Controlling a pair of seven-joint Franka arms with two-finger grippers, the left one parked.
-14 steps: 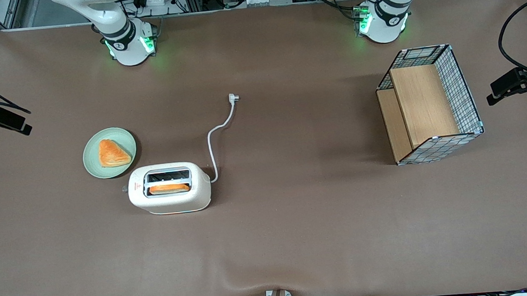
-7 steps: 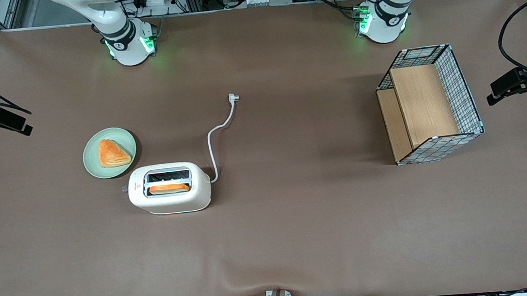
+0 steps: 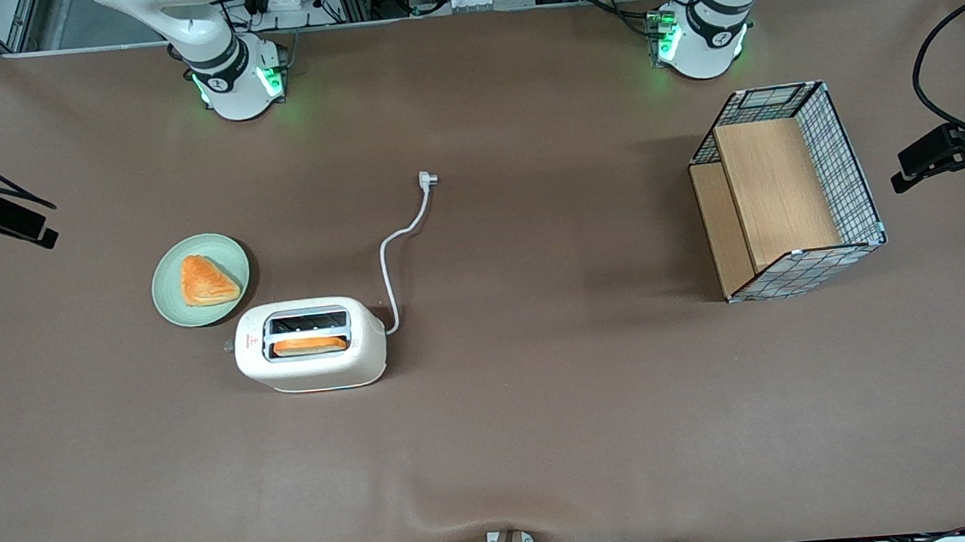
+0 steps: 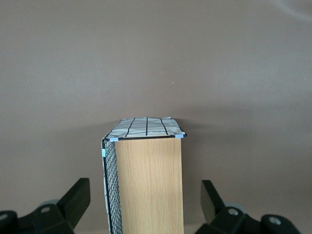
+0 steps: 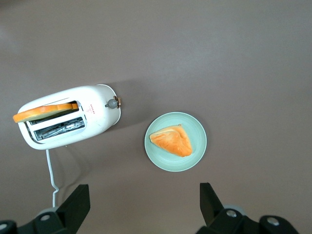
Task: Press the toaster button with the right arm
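Standing on the brown table [image 3: 547, 438], the toaster [image 3: 309, 345] sits toward the working arm's end, just beside a green plate [image 3: 201, 279] that carries a triangular pastry [image 3: 206, 281]. A slice of toast [image 3: 309, 346] sticks up from the slot nearer the front camera; the other slot looks empty. The toaster button [image 5: 112, 103] pokes out of the narrow end that faces the working arm's end of the table, on the side closest to the plate. A white cord [image 3: 399, 252] runs from the other narrow end and curls away to its plug [image 3: 427, 178], which lies loose on the table.

The right arm [image 3: 206, 43] has its base at the table edge farthest from the front camera. Its gripper [image 5: 145, 207] hangs high above the toaster and plate, looking straight down on them, with its two black fingers [image 5: 73, 207] spread wide and nothing between them. It touches nothing.

A wire basket with a wooden shelf [image 3: 787, 195] stands well apart, toward the parked arm's end.
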